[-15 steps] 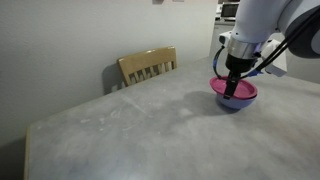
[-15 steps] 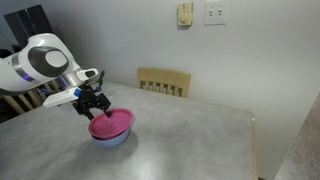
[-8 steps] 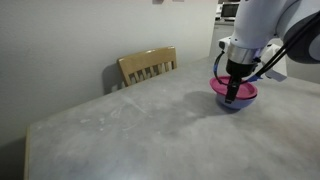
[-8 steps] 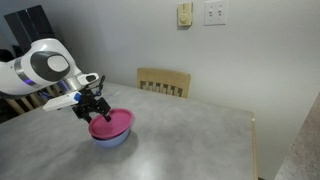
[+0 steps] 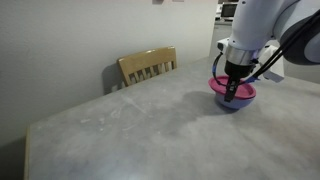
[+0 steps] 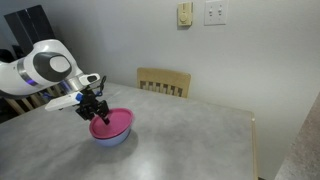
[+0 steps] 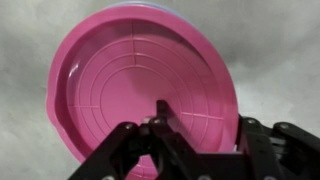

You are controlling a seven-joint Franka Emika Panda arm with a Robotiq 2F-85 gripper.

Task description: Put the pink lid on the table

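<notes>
The pink lid [image 7: 130, 70] lies on top of the blue-lavender bowl [image 5: 243, 101] on the light-grey table [image 5: 130, 130]. It shows in both exterior views [image 5: 217, 86] [image 6: 112, 125], with the bowl [image 6: 112, 139] under it. My gripper [image 7: 205, 120] is down at the lid with its jaws apart. One finger stands inside the lid, the other just outside its rim, so the rim sits between them. The gripper also shows in both exterior views [image 5: 233, 93] [image 6: 97, 117].
A wooden slat-back chair [image 5: 148, 66] [image 6: 163, 81] stands at the table's far edge by the wall. The tabletop [image 6: 190, 130] spreads wide beside the bowl. Dark equipment [image 6: 25, 25] stands behind the arm.
My gripper has come down slightly onto the lid's rim. The lid and bowl have not moved.
</notes>
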